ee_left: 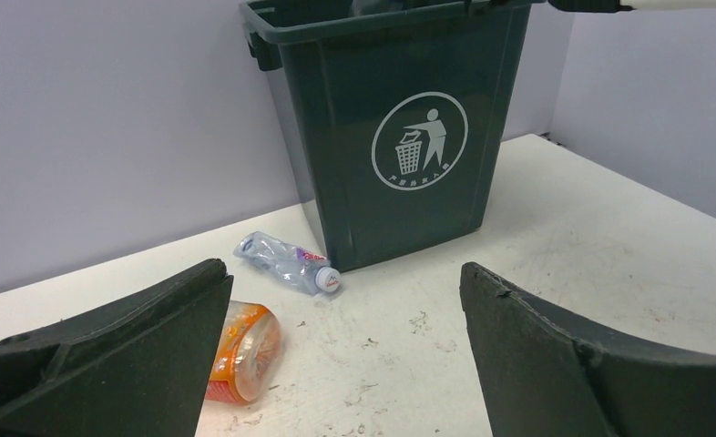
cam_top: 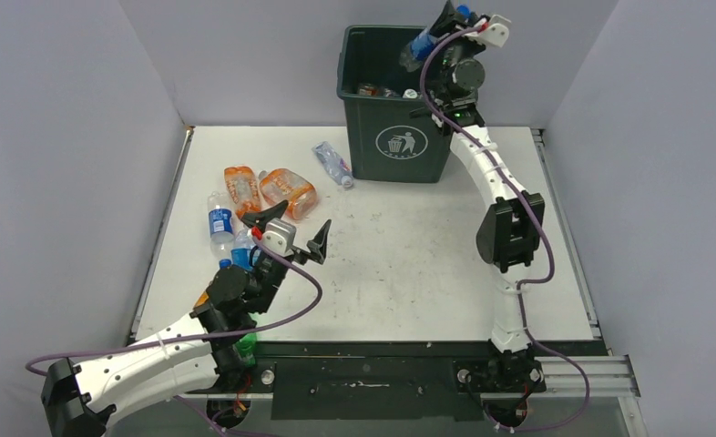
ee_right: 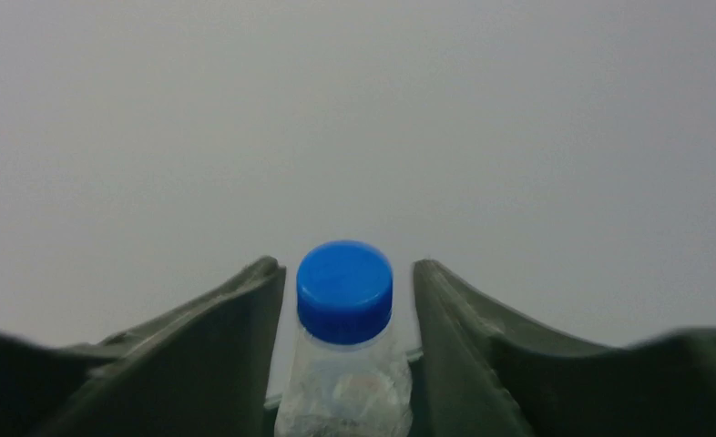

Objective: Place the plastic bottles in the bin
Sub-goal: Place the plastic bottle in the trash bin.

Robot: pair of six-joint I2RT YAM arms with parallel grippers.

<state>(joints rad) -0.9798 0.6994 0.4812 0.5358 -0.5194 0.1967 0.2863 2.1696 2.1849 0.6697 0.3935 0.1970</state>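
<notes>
Smooth dark green plastic bin [ee_left: 354, 137], crinkled clear plastic bottle [ee_left: 281, 259], scuffed matt white table [ee_left: 564, 255], rough matt black fingers [ee_left: 108, 364]

Dark green bin [cam_top: 400, 146] stands upright; blue-capped clear bottle [ee_right: 343, 300] above its rim, orange bottles [cam_top: 286, 191] lying left
</notes>
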